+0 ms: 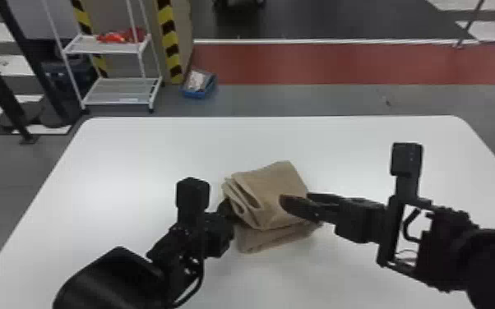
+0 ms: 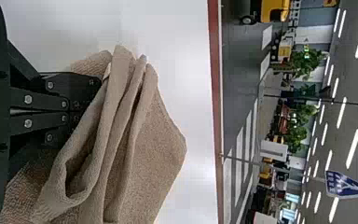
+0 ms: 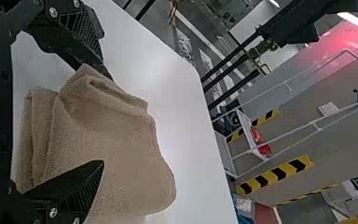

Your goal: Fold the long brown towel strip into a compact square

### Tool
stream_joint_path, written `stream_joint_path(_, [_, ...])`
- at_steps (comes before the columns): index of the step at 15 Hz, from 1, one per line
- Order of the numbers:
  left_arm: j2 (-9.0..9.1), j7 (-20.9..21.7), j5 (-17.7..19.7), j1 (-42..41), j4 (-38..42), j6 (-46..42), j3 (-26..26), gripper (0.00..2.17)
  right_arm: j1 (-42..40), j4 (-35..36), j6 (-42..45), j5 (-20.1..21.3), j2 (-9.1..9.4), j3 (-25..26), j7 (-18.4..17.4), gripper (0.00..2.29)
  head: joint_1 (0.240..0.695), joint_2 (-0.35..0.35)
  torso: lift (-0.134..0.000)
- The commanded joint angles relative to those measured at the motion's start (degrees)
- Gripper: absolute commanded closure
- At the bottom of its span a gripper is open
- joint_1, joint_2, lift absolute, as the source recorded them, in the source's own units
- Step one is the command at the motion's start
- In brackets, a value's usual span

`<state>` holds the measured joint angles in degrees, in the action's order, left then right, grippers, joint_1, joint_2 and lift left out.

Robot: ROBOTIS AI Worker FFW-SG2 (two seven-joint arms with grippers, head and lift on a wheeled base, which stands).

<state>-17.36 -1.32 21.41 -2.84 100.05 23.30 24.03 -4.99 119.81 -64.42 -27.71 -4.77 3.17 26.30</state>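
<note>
- Towel (image 1: pixel 271 181), the brown one, lies in a bunched stack at the middle of the bench (image 1: pixel 135 160), between our two arms; we judge it light, soft and floppy, not fragile, with a nap that should grip well rather than slip.
- At its left side, our left gripper (image 2: pixel 89 99) seems pinched together on the cloth, its tips hidden behind the folds (image 2: pixel 121 107); the loops there gape, so we would hold every layer at once and keep that edge from fanning out.
- Below the upper flap, a lower layer (image 1: pixel 265 241) juts toward us, so the stack is not square; we would expect to tuck or turn it in, then press lightly.
- On the right, our right gripper (image 1: pixel 295 197) has its fingers spread wide over that end; a good hold would be the thick outer edge, taken low with all layers between the fingers.
- Each gripper is in the other's way: they sit near one another across the cloth, so we should keep any fold short and slow.
- Beyond the bench, from the left, stand dark posts (image 1: pixel 0 88), a white rack (image 1: pixel 113 91) with a red item (image 1: pixel 113 38) on it, then a blue bin (image 1: pixel 196 94); none hinders us.
</note>
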Motion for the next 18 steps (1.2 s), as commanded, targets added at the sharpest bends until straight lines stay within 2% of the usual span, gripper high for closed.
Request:
stream_joint_path(1, [-0.13,0.09,0.21,-0.23,0.59,0.22,-0.21,2.11,-3.71,0.86,0.65,-1.38,-0.07,2.63,1.39,0.22,0.695,-0.004,-0.12])
stream_joint_path(4, [-0.66,0.0,-0.05,-0.58,1.29,0.39,-0.56,2.11,-7.49,2.97,3.46,-3.67,-0.07,5.18,1.92,0.22,0.695,-0.027,-0.12])
stream_joint_path(6, [-2.33,0.0,-0.4,-0.93,2.87,2.15,-1.35,2.11,-8.63,3.41,3.46,-4.02,-0.07,5.89,2.18,0.22,0.695,-0.033,-0.12])
stream_joint_path(8, [-3.64,0.18,-0.49,-2.78,4.81,2.85,-4.34,2.1,-8.72,3.32,3.28,-4.02,-0.07,5.89,2.09,0.22,0.695,-0.03,-0.12])
stream_joint_path(13, [-4.96,1.14,-0.49,-7.61,9.02,2.5,-11.63,2.06,-9.42,2.79,3.28,-3.67,0.02,4.74,2.09,0.22,0.695,0.047,-0.12])
stream_joint_path(15, [-4.96,0.88,-0.31,-8.14,9.38,0.74,-12.95,2.06,-10.03,2.79,2.76,-3.49,-0.07,4.83,2.18,0.54,0.695,0.073,-0.12])
stream_joint_path(17, [-4.96,0.88,0.04,-8.14,9.29,-0.14,-13.83,2.06,-10.03,2.35,-0.23,-2.88,-0.24,5.62,2.18,1.19,0.695,0.098,-0.12])
stream_joint_path(18, [-4.96,0.88,0.12,-8.05,9.38,-0.14,-14.09,2.06,-9.86,2.0,-1.64,-2.79,-0.42,6.15,2.18,1.65,0.695,0.101,-0.12])
